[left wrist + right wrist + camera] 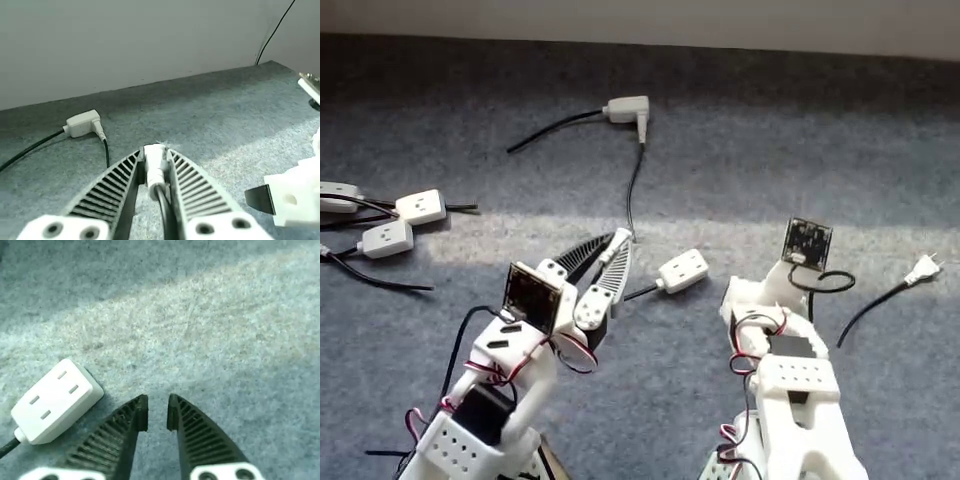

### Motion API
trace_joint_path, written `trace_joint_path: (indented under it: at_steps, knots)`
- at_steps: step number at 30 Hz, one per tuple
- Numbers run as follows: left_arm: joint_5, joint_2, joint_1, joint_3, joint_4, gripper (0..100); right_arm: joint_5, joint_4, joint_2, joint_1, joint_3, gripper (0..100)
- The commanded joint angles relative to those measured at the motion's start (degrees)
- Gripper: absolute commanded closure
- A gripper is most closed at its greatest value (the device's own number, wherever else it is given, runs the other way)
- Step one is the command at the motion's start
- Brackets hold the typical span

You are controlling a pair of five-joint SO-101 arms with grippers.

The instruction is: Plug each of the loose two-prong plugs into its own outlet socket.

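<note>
- Left gripper (155,152): clamped on a white plug (155,167), with the cord trailing back between the fingers.
- Outlet socket (683,271): flat on the carpet (770,150), between the 2 arms.
- Right gripper (157,405): narrow gap, empty, just beside that socket.
- 2nd plug (923,268): lying loose at far right.

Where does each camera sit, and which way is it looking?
High view: fixed above the table, looking down over the grey carpet; the left arm and right arm show.
Left wrist view: on the left arm's wrist, looking along the left gripper, shut on a white plug, toward the far socket and the wall.
Right wrist view: on the right arm's wrist, looking down past the open right gripper at the near socket.
Shared: high and right wrist views both show the near socket; high and left wrist views, the far socket.
</note>
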Motion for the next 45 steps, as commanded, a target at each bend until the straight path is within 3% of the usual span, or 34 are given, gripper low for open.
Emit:
trace_joint_path:
  at_steps: [1, 7, 11, 19, 28, 36, 40, 45]
  knots:
    - [-3.5, 0.3, -1.5, -12.5, 3.8, 99, -0.7, -1.8, -2.0, -0.5, 0.0, 91.5]
    - [-4.2, 21.0, -4.4, -27.2, 4.9, 99, -1.1, -1.8, -2.3, 2.3, 0.0, 91.5]
    - [-3.0, 40.3, -3.6, -41.0, 11.3, 99, -4.9, -1.8, -2.3, 5.3, -0.1, 91.5]
    - [9.6, 66.3, 0.4, -65.6, 24.4, 99, -7.2, -1.8, -2.3, 8.1, -0.1, 91.5]
    - [29.3, 89.5, -3.0, -84.0, 40.9, 99, -7.2, -2.0, -2.3, 8.5, -0.2, 91.5]
    - [41.3, 99.9, -4.0, -95.9, 54.5, 99, -7.2, -2.9, -2.3, 8.5, 0.0, 91.5]
    - [41.4, 99.7, -1.0, -96.6, 57.6, 99, -7.2, -2.9, -2.3, 8.5, 0.0, 91.5]
    - [41.2, 97.0, 2.6, -96.0, 67.4, 99, -7.2, -2.9, -2.3, 8.5, 0.0, 91.5]
